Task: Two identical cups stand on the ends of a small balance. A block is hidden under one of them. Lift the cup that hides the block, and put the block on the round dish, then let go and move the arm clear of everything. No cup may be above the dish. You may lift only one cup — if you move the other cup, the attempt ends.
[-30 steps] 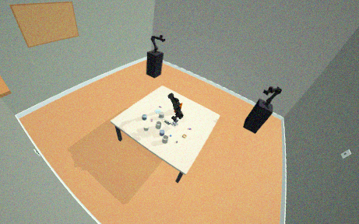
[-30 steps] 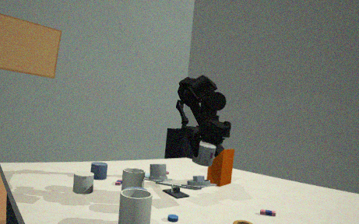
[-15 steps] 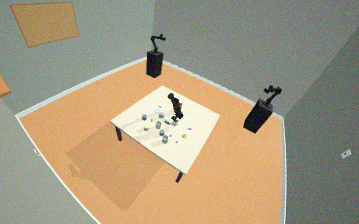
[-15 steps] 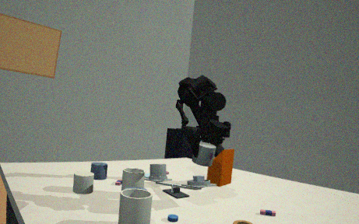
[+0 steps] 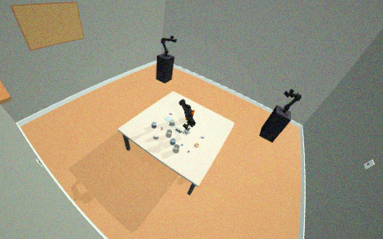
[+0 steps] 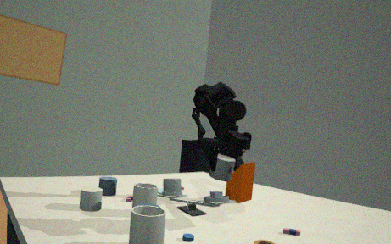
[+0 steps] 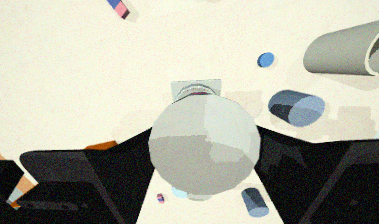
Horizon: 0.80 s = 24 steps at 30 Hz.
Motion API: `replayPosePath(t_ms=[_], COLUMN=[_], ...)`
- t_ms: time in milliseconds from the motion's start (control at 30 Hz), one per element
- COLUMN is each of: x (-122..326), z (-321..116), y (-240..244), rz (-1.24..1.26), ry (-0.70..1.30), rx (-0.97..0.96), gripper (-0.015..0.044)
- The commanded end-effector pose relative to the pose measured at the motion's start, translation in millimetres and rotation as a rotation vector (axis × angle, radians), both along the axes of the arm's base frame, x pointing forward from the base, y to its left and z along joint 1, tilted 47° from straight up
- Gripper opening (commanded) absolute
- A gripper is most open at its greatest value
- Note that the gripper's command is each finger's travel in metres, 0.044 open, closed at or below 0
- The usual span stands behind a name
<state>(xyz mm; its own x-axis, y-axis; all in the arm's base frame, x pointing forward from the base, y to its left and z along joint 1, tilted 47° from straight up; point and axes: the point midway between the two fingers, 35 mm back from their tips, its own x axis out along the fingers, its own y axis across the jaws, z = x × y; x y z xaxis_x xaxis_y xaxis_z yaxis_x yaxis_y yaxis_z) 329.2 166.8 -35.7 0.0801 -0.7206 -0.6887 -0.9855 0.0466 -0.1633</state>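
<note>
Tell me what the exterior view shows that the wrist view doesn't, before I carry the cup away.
Only the exterior view shows the lifted cup held tilted above the balance, the second cup standing on the far end, a low grey piece on the near end, and the orange block beside it.

Only the wrist view shows the pan below the cup, with something small and dark on it.

Both show the gripper shut on the cup.

Arm [image 6: 220, 110]: your arm stands folded above the balance [image 6: 192, 202], wrist pitched down | Gripper [image 6: 225, 166]: your fingers are clamped on a grey cup [image 6: 223, 168], held tilted in the air over the balance's end nearest the arm | Wrist view: cup [image 7: 205, 145] sits between your dark fingers.
</note>
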Motion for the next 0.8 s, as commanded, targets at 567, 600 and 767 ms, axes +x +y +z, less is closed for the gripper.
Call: replayPosePath(t_ms=[567, 600, 767], x=[0, 0, -10], z=[0, 0, -20], y=[0, 0, 3], rz=[0.002, 0.002, 0.002], ry=[0.000, 0.000, 0.000], rx=[0.000, 0.000, 0.003], gripper=[0.0000, 0.0000, 0.0000])
